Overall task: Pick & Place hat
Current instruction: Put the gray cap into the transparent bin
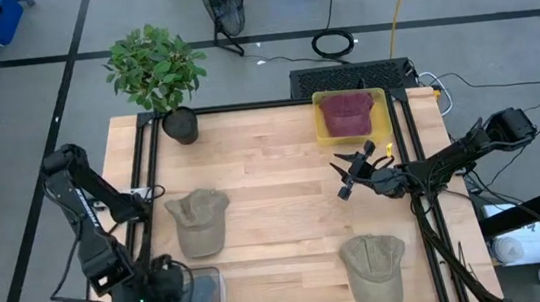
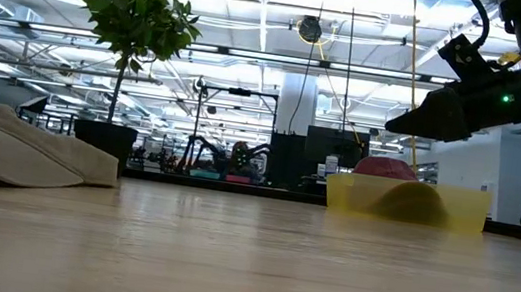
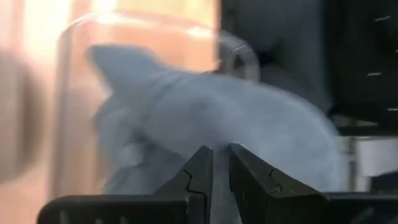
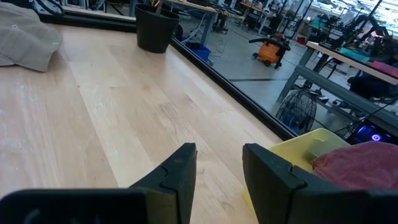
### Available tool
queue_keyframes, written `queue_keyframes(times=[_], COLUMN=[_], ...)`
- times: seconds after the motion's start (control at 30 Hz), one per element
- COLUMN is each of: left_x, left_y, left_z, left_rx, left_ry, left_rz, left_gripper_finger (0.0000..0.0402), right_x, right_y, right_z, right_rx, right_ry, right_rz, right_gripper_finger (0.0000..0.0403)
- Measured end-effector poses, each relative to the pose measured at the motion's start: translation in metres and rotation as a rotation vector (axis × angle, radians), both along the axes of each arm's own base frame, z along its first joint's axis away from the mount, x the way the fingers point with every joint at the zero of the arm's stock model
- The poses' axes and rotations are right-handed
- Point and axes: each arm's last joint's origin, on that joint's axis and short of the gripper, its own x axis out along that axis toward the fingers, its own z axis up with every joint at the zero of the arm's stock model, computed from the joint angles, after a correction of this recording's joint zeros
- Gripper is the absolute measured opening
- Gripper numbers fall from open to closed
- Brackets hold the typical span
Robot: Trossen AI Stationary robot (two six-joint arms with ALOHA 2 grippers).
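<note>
At the table's near-left corner, the left gripper hangs over a grey hat in a clear bin, jaws a narrow slit apart, gripping nothing. Two khaki caps wait mid-table. Right gripper, open and empty, hovers beside the yellow bin holding a maroon hat. Judged next: reach for a cap.

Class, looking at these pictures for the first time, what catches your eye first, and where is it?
A red hat sits in a yellow bin at the table's far right. Two tan hats lie on the wood, one left of centre, one near right. A potted plant stands at the far left corner.
</note>
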Motion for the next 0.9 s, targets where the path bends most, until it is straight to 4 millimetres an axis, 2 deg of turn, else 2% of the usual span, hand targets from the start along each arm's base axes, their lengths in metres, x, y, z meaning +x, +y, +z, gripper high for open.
queue_keyframes(times=[0.2, 0.33, 0.53, 0.67, 0.77, 0.9], left_x=[0.008, 0.007, 0.006, 0.002, 0.001, 0.000], left_y=[-0.014, -0.016, -0.015, -0.009, -0.005, -0.007], left_z=[0.012, 0.011, 0.010, 0.000, -0.017, -0.038], left_rx=[-0.138, -0.152, -0.165, -0.081, 0.017, 0.007], left_ry=[-0.139, -0.118, -0.078, 0.021, 0.093, 0.199], left_rz=[-0.067, -0.112, -0.065, 0.000, 0.052, 0.047], left_gripper_finger=[0.0056, 0.0056, 0.0056, 0.0056, 0.0056, 0.0056], right_x=[0.000, 0.000, 0.000, 0.000, 0.000, 0.000], right_y=[0.000, 0.000, 0.000, 0.000, 0.000, 0.000], right_z=[0.000, 0.000, -0.001, -0.001, -0.001, -0.001], right_rx=[0.007, 0.005, 0.004, 0.003, 0.003, 0.004], right_ry=[-0.006, -0.001, 0.007, 0.009, 0.009, 0.008], right_rz=[-0.002, -0.002, -0.002, -0.002, -0.002, -0.002], right_gripper_finger=[0.0121, 0.0121, 0.0121, 0.0121, 0.0121, 0.0121])
